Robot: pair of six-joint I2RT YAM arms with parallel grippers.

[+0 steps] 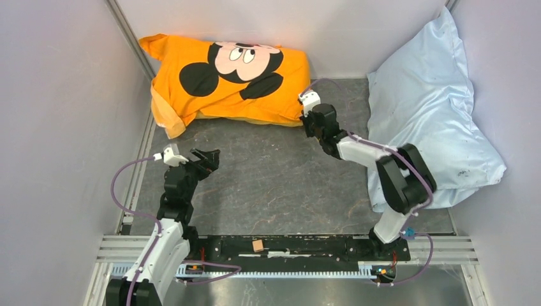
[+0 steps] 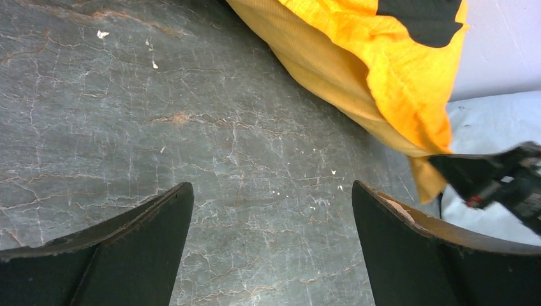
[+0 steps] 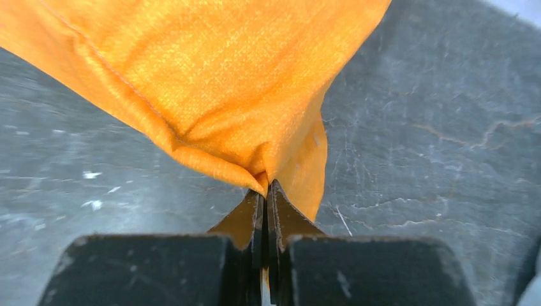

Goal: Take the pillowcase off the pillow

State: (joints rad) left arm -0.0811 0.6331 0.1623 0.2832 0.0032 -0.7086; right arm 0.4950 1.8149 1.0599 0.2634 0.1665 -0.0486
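From above, your pillowcase lies at the table's far left, against the back wall. Your right gripper meets its near right corner, and the left gripper hangs apart, nearer you. Left wrist: jaws spread wide over bare table. Right wrist: jaws pressed together, pinching an orange fold.
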